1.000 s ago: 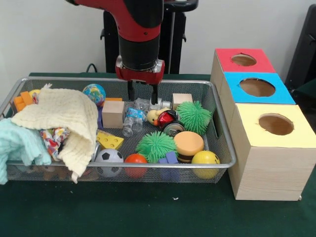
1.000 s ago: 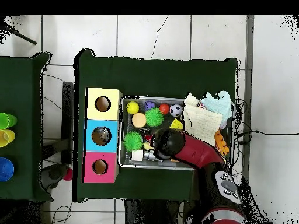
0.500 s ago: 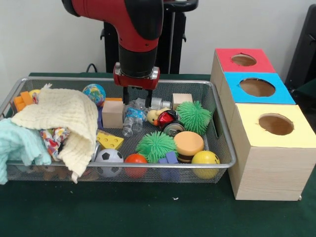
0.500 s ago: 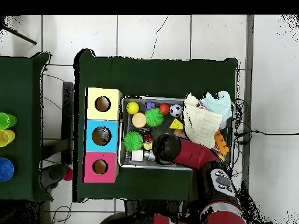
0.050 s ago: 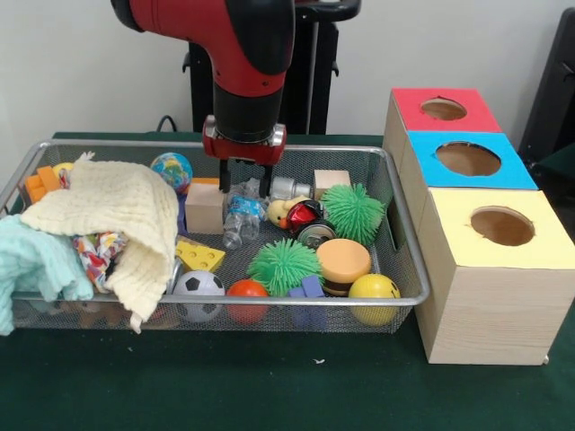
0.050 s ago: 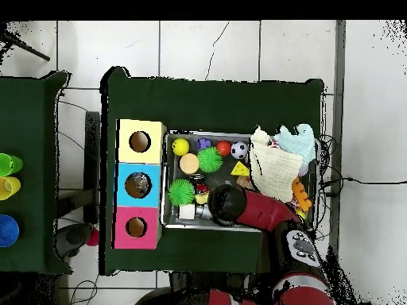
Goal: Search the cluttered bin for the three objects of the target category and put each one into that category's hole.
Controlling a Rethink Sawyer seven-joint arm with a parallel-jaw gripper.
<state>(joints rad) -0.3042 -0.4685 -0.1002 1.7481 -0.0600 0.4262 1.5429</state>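
The tool hangs at upper centre of the frame, fingers spread and empty, just above a plastic bottle in the wire bin. By my reading no sorting is done: the three box holes show nothing inside.

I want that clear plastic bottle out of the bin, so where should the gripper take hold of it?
Probably across the clear plastic bottle's narrow middle, coming straight down. It lies on its side between the wooden block and the toy duck, so only its top is free.
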